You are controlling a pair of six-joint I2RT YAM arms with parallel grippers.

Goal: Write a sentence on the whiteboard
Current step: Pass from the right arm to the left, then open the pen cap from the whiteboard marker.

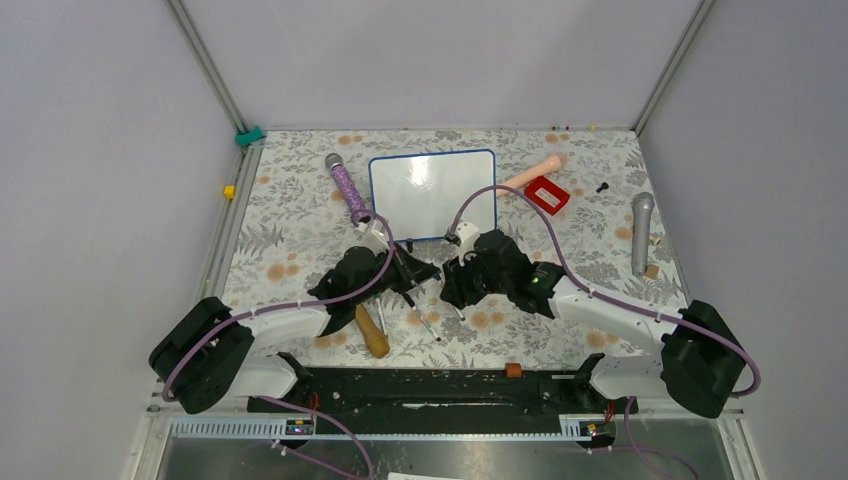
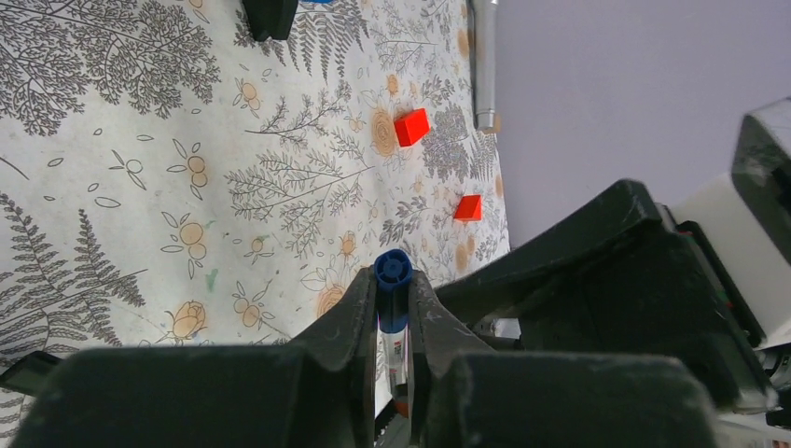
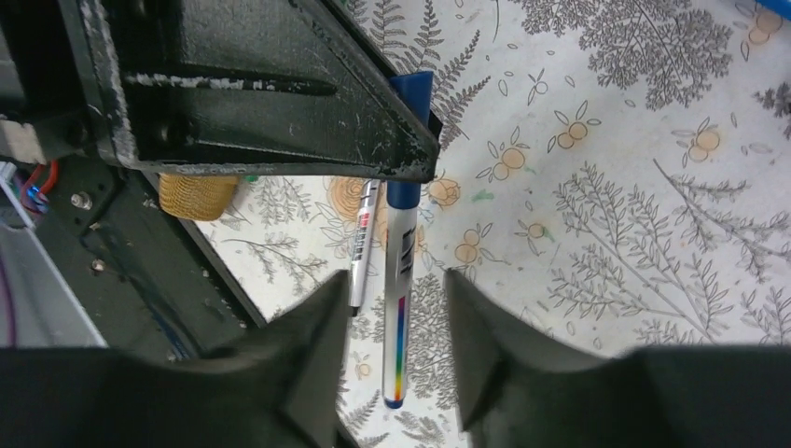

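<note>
The whiteboard (image 1: 432,195) lies at the back middle of the table, its white face blank; no blue letters of the sentence show. My left gripper (image 1: 405,272) (image 2: 393,280) is shut on a marker with a blue cap (image 2: 393,269), gripping it at the cap end. In the right wrist view the marker's white barrel (image 3: 399,280) with a rainbow stripe hangs between the open jaws of my right gripper (image 3: 394,280) (image 1: 455,285), not touching either finger. Both grippers are close together just in front of the whiteboard.
A second pen (image 3: 362,245) lies on the cloth beside the marker. A purple microphone (image 1: 346,186), a grey microphone (image 1: 641,230), a red box (image 1: 547,194), a peach-coloured stick (image 1: 536,172) and a wooden-handled tool (image 1: 372,332) lie around.
</note>
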